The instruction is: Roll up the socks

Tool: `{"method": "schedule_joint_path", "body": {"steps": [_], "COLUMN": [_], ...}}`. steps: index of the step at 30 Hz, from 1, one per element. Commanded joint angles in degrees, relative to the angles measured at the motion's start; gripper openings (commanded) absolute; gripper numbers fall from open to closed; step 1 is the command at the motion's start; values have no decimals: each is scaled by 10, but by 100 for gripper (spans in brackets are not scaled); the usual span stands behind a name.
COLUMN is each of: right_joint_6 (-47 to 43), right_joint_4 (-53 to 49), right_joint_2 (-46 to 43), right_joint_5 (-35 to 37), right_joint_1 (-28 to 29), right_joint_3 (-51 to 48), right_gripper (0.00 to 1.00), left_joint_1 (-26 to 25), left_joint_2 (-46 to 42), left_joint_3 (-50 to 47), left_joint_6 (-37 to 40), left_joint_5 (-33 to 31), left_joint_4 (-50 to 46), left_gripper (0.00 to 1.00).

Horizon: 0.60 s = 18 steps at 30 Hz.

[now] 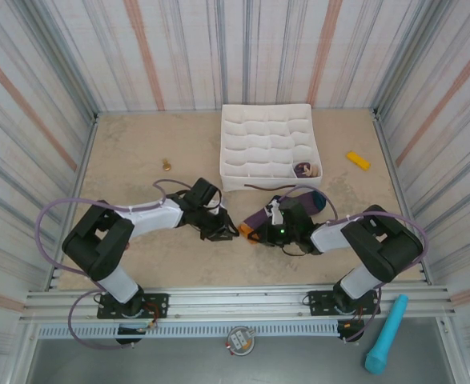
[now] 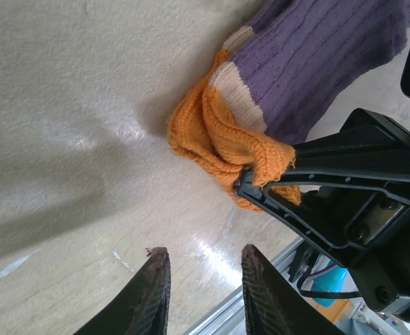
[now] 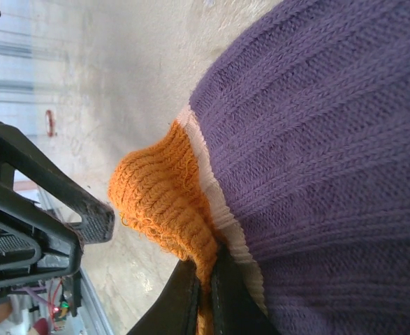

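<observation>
The purple socks [image 1: 287, 210] lie across the table's middle, their orange toes [image 1: 246, 233] pointing left and a teal heel [image 1: 319, 200] at the right end. My right gripper [image 1: 257, 232] is shut on the orange toe [image 3: 164, 202], which is pinched between its fingertips [image 3: 191, 293]. In the left wrist view that black finger [image 2: 309, 188] clamps the bunched orange knit [image 2: 215, 143]. My left gripper [image 1: 223, 231] hovers just left of the toes, apart from them. Its jaws [image 2: 203, 252] stand open with a narrow gap and only bare table between them.
A white compartmented tray [image 1: 267, 144] stands behind the socks, with a dark bundle [image 1: 304, 169] in its near right cell. A yellow piece [image 1: 358, 161] lies at the back right and a small brass thing [image 1: 166, 166] at the left. A teal cylinder [image 1: 387, 332] rests beyond the front rail.
</observation>
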Motion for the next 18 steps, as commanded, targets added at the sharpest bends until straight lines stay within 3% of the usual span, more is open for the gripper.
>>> {"method": "schedule_joint_path", "body": {"steps": [1, 5, 18], "right_joint_6": [27, 20, 16], "right_joint_4": [7, -8, -17], "right_joint_2": [14, 15, 13], "right_joint_5": [-15, -18, -12], "right_joint_1": [-7, -7, -7], "right_joint_3": [-6, 4, 11], "right_gripper": [0, 0, 0], "left_joint_1": [-1, -5, -10], "left_joint_2": [-1, 16, 76], "left_joint_3": [14, 29, 58], "left_joint_6": [11, -13, -38], "left_joint_5": [-29, -41, -35], "left_joint_4": [16, 16, 3], "left_gripper": [34, 42, 32]}}
